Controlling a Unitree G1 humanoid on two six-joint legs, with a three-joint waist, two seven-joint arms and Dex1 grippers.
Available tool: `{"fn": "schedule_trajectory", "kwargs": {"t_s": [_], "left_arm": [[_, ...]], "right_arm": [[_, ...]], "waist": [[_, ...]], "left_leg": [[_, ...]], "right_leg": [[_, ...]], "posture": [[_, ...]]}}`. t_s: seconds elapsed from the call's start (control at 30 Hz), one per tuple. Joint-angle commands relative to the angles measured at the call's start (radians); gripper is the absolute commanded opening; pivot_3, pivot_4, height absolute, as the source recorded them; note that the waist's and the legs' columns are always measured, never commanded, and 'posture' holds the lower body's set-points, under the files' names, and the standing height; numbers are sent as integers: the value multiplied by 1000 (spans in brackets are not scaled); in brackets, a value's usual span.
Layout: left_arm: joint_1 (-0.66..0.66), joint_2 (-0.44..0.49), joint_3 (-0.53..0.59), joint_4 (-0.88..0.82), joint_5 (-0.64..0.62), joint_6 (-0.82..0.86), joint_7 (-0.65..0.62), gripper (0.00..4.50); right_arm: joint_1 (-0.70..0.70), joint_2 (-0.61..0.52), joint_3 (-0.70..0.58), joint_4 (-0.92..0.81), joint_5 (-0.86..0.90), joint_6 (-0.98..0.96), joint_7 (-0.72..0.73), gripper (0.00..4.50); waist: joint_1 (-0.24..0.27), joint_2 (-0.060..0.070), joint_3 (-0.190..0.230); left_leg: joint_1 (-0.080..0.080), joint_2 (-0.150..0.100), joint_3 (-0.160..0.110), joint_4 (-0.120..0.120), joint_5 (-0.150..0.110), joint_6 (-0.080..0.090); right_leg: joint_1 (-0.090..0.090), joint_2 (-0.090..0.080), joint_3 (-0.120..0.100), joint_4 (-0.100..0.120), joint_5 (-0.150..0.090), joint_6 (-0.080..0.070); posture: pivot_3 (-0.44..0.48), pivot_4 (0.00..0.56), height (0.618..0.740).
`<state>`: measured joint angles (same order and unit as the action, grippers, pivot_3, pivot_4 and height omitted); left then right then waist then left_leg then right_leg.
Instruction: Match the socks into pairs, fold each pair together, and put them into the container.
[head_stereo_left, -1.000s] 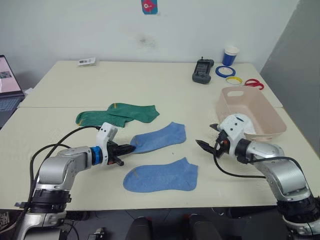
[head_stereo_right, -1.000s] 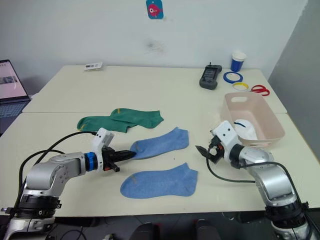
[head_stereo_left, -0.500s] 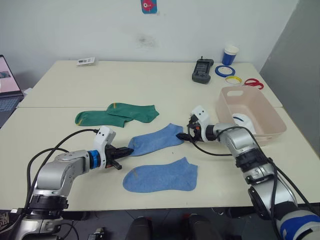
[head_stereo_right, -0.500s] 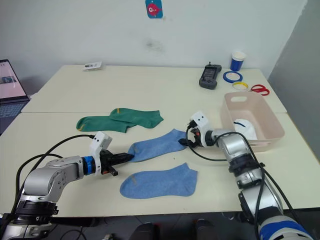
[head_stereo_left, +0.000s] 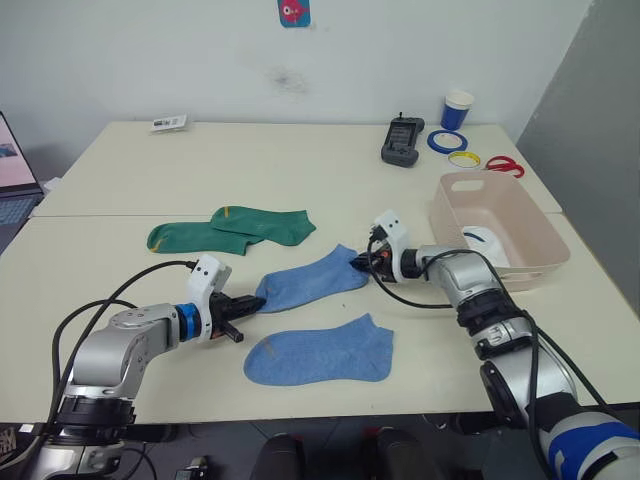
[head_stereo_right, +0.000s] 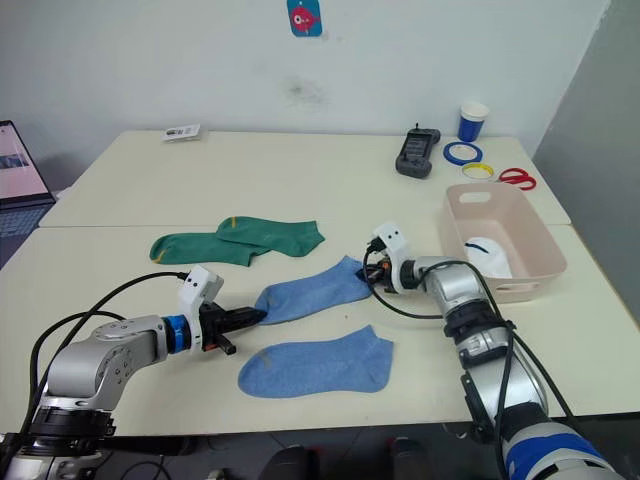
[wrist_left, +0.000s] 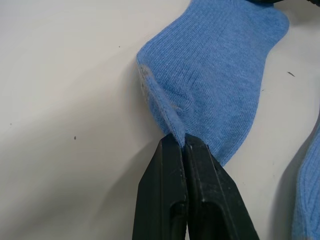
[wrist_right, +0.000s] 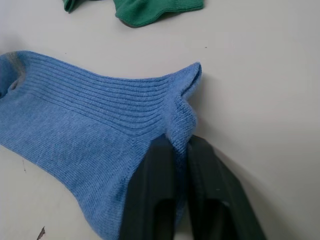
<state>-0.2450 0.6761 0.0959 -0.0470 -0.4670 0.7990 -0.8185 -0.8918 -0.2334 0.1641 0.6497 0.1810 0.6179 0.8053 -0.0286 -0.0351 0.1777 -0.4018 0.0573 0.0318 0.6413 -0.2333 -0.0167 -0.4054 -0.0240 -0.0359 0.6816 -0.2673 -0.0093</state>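
Both grippers are pinching the same blue sock (head_stereo_left: 308, 280), one at each end: the left gripper (head_stereo_left: 248, 304) is clamped on a tuck of fabric at one end, clear in the left wrist view, and the right gripper (head_stereo_left: 366, 263) is clamped on a bunched corner of the ribbed cuff at the other, clear in the right wrist view. The sock is lying stretched flat on the counter (head_stereo_left: 300, 170) between them. The second blue sock (head_stereo_left: 320, 355) is lying flat just on the near side of both grippers, apart from the held one and untouched. The green socks (head_stereo_left: 232, 227) are lying beyond the left gripper, overlapping each other, loose and not folded. The tub (head_stereo_left: 497, 231) is sitting past the right gripper on its outer side, with something white (head_stereo_left: 484, 243) resting inside; judging by that, the white pair is probably already put away, so roughly a third of the job is looking done. The blue pair is only being started: the held sock likely needs laying over its mate, then folding and dropping in, and the green pair is waiting after that. Hard to make out: whether the white bundle is one sock or two, or how it is folded, since the tub wall is hiding most of it.
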Motion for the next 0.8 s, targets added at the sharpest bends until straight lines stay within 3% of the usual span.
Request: {"fn": "schedule_trajectory", "kwargs": {"t_s": [0.03, 0.23, 0.3, 0.4, 0.53, 0.8], "left_arm": [[-8, 3, 21, -35, -17, -22, -12, 0], [41, 41, 122, -200, -190, 89, -65, 0], [89, 74, 163, -297, -278, 165, -78, 0], [146, 105, 188, -369, -339, 217, -77, 0], [248, 137, 195, -440, -372, 238, -81, 0], [348, 147, 162, -436, -299, 153, -59, 0]], "right_arm": [[5, -32, -50, -136, 42, 71, 8, 33], [156, -99, -130, -633, 217, 462, -30, 33], [214, -98, -223, -849, 316, 688, -77, 33], [298, -114, -280, -1038, 379, 843, -126, 33], [393, -87, -348, -1200, 433, 983, -182, 33], [546, -21, -357, -1305, 493, 997, -313, 33]], "waist": [[0, 0, 0], [2, 0, 0], [2, 1, 0], [0, 1, 0], [-1, 1, 1], [2, 1, 1]], "left_leg": [[0, 0, 0, 0, 0, 0], [-1, 4, 0, 0, 0, -1], [-1, 4, 0, -1, 0, -1], [0, 5, 0, -2, 0, -1], [2, 5, 0, -4, -1, -1], [2, 5, 0, -6, -1, -1]], "right_leg": [[0, 0, 0, 0, 0, 0], [-1, 0, -1, -1, 0, 0], [-1, 0, -1, -1, 0, -1], [-1, 0, -1, -1, 0, 0], [-1, 1, -1, -1, -2, 3], [-1, 2, -1, -2, -4, 1]], "posture": [[0, 150, 740], [0, 150, 740], [0, 150, 740], [0, 150, 740], [0, 150, 740], [0, 150, 740]]}}
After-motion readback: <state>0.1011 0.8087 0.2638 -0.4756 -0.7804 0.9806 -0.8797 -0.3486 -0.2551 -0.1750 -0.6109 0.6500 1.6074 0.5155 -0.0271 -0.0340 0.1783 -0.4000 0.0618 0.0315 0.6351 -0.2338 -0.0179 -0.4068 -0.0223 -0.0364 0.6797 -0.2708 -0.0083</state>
